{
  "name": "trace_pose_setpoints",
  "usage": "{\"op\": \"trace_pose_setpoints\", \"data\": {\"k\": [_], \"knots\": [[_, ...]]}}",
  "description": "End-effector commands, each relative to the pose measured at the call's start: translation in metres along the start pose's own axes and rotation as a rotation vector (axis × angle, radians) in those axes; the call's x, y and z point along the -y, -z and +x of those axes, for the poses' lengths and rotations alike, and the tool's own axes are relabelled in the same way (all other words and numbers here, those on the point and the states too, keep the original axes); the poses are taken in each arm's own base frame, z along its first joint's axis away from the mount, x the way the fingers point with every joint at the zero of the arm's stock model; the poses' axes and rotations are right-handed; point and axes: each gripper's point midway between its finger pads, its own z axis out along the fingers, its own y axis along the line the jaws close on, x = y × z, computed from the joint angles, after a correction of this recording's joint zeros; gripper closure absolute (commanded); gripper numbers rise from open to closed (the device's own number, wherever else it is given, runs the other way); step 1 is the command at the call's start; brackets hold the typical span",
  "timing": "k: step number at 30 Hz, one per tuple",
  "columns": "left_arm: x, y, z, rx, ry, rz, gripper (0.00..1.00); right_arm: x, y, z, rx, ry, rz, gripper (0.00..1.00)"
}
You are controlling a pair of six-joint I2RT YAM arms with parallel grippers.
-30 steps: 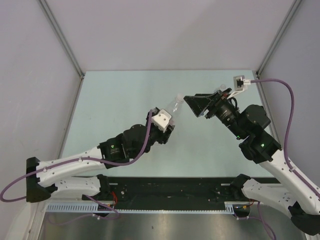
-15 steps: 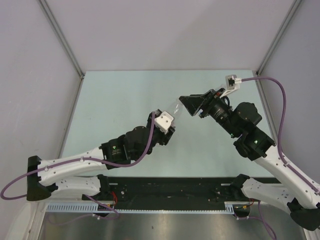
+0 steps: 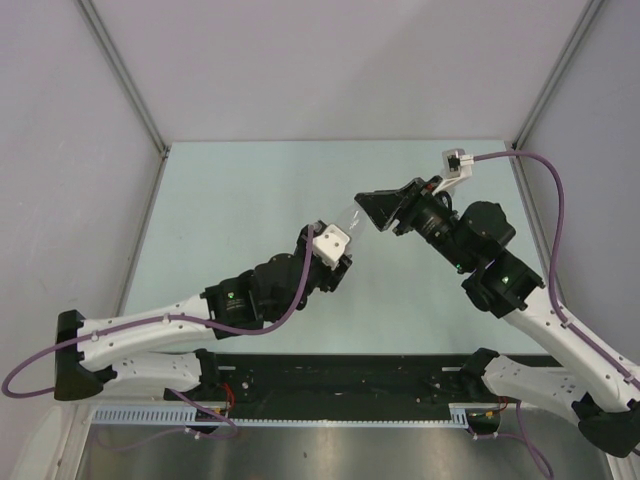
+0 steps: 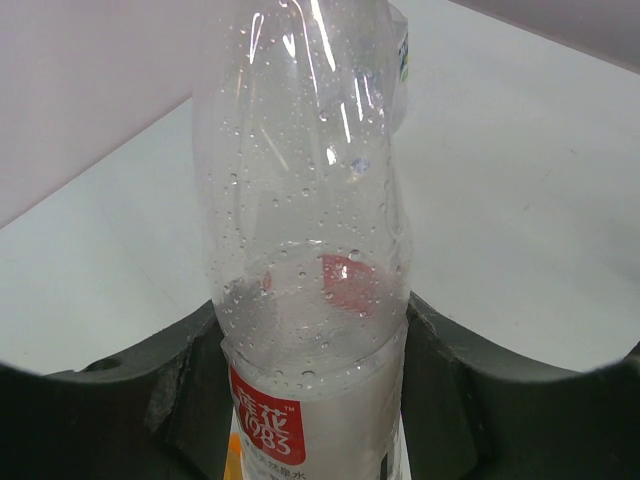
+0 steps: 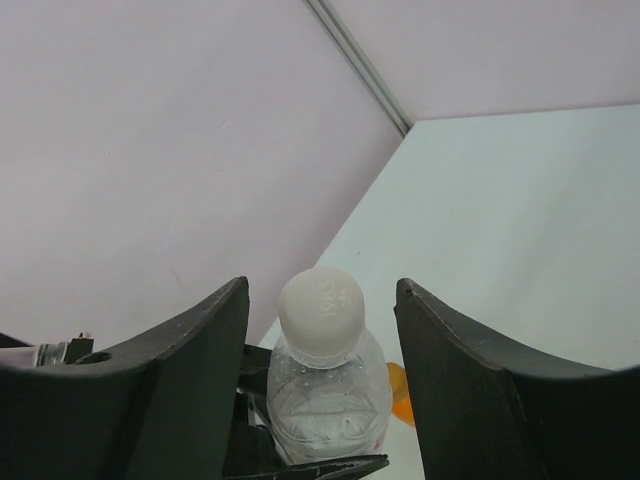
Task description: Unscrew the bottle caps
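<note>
My left gripper [image 4: 310, 325] is shut on the clear bottle with the red-white label [image 4: 300, 200] and holds it tilted above the table. In the top view the left gripper [image 3: 340, 232] grips the bottle [image 3: 348, 217] low on its body. The bottle's white cap [image 5: 321, 306] sits on its neck. My right gripper [image 5: 320, 300] is open, one finger on each side of the cap, not touching it. In the top view the right gripper [image 3: 364, 206] is at the bottle's top end. The blue-labelled bottle is partly in view behind the held bottle.
A small orange object [image 5: 401, 392] lies on the table behind the held bottle; it is partly hidden, so I cannot tell whether it is the bottle or the cap. It also shows as an orange sliver [image 4: 232, 455] in the left wrist view. The pale green table [image 3: 240, 190] has walls on three sides.
My right gripper has moved left and closer until its open fingers straddle the bottle's cap. My left gripper has shifted slightly with the bottle still in it.
</note>
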Motion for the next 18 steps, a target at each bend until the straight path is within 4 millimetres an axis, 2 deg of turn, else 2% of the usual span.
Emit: {"op": "trace_pose_setpoints", "data": {"k": [1, 11, 14, 17, 18], "knots": [[-0.0025, 0.0019, -0.0168, 0.037, -0.001, -0.010, 1.00, -0.0163, -0.0009, -0.0158, 0.038, 0.001, -0.048, 0.38], [-0.0036, 0.0032, -0.0164, 0.038, -0.004, -0.014, 1.00, -0.0127, -0.0018, -0.0108, 0.020, 0.011, -0.037, 0.57], [-0.0039, 0.0049, -0.0182, 0.042, -0.003, -0.011, 1.00, -0.0121, -0.0009, -0.0108, 0.019, 0.025, -0.036, 0.72], [-0.0027, 0.0082, -0.0221, 0.060, 0.007, 0.011, 1.00, -0.0135, 0.0013, -0.0124, 0.022, 0.037, -0.042, 0.98], [-0.0013, 0.0092, -0.0223, 0.067, 0.009, 0.022, 1.00, -0.0148, 0.0030, -0.0144, 0.027, 0.048, -0.048, 1.00]]}}
